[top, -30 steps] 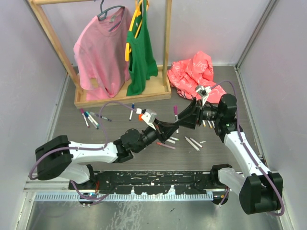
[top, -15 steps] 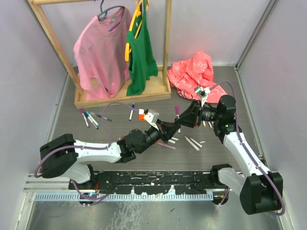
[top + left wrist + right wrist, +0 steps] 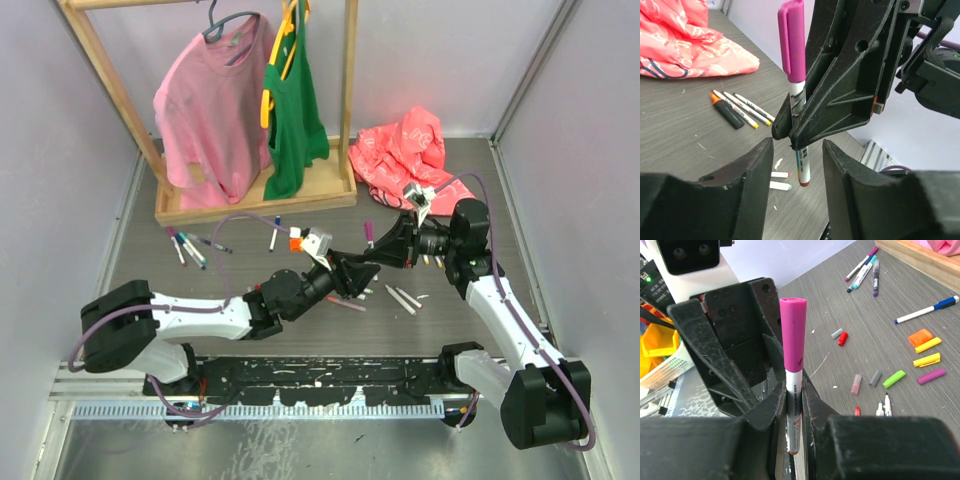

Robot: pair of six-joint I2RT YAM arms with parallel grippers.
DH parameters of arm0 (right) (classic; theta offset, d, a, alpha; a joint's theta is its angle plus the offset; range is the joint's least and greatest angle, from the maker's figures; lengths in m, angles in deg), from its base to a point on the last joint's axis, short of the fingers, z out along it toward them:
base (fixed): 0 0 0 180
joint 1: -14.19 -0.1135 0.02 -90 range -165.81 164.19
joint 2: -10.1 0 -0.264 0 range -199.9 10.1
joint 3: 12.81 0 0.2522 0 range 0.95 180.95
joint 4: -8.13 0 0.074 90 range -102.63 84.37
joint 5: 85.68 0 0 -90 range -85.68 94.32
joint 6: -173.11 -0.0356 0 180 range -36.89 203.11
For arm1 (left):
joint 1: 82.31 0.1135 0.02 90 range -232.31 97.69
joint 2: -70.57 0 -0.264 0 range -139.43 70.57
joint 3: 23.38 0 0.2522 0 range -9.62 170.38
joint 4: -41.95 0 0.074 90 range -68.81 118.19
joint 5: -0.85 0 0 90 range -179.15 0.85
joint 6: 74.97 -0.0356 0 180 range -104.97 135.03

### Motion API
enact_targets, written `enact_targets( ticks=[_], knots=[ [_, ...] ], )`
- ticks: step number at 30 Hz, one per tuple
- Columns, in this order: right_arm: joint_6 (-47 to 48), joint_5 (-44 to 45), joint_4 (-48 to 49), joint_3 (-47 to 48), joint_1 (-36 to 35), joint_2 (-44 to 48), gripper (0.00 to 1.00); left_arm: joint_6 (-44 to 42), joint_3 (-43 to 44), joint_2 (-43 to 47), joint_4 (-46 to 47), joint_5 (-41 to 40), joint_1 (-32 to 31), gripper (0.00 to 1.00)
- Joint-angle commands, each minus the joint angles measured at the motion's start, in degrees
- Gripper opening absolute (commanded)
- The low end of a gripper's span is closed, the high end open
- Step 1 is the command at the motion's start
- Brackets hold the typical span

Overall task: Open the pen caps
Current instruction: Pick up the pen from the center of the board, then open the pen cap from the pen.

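Note:
A white-barrelled pen [image 3: 794, 407] with a magenta pen cap [image 3: 792, 332] on it stands upright above the table. My right gripper [image 3: 794, 396] is shut on its barrel just below the cap. In the left wrist view the same pen [image 3: 802, 167] hangs from the right gripper [image 3: 790, 135], and its lower end sits untouched in the gap of my open left gripper [image 3: 797, 150]. From above, the cap [image 3: 367, 233] pokes up where the left gripper [image 3: 350, 270] and right gripper [image 3: 376, 262] meet. Several loose pen caps lie on the table, among them orange [image 3: 920, 336], green [image 3: 894, 379] and purple [image 3: 931, 375].
More pens lie at the far left [image 3: 190, 248], along with a blue-capped pen [image 3: 925, 312]. A black highlighter [image 3: 727, 111] and white pens [image 3: 746, 107] lie near the pink bag [image 3: 405, 150]. A wooden rack [image 3: 255, 197] with hanging shirts stands at the back.
The right gripper has closed onto the pen barrel and the left gripper's jaws have parted from it. The left arm has barely moved.

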Motion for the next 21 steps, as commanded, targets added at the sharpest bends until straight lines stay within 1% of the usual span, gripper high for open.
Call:
enact_targets(
  ticks=[1,2,3,7,9,12,15,18,21],
  knots=[
    [3.1,-0.2,-2.4,2.9,-0.3,1.3,0.01,0.0,-0.3,5.2,-1.3,-1.5,-0.2,0.56],
    [3.5,-0.2,-2.9,3.0,-0.3,1.2,0.01,0.3,-1.0,6.5,-2.6,-1.1,-0.1,0.67],
    [3.8,-0.3,-3.2,3.0,-0.3,1.2,0.01,0.4,-1.7,7.9,-4.5,0.5,0.1,0.74],
    [4.2,-0.3,-4.1,3.2,-0.3,1.0,0.01,-0.6,-3.2,14.3,-10.1,6.8,2.0,0.86],
    [4.5,-0.4,-4.5,3.3,-0.3,0.9,0.01,0.2,-4.1,16.9,-10.6,10.7,4.4,0.91],
    [5.7,-1.1,-5.8,3.6,-0.3,0.8,0.01,4.5,-4.8,20.2,-10.9,18.0,10.3,0.93],
    [5.9,-2.2,-5.9,3.5,-0.3,0.6,0.01,8.5,-4.1,20.9,-10.2,25.8,15.2,0.94],
    [5.7,-3.4,-5.9,3.3,-0.5,0.3,0.01,10.8,-2.5,20.4,-9.3,30.7,17.2,0.94],
    [5.7,-3.9,-6.0,3.4,-0.8,0.0,0.01,11.9,-0.6,19.2,-8.8,32.6,17.5,0.94]
  ],
)
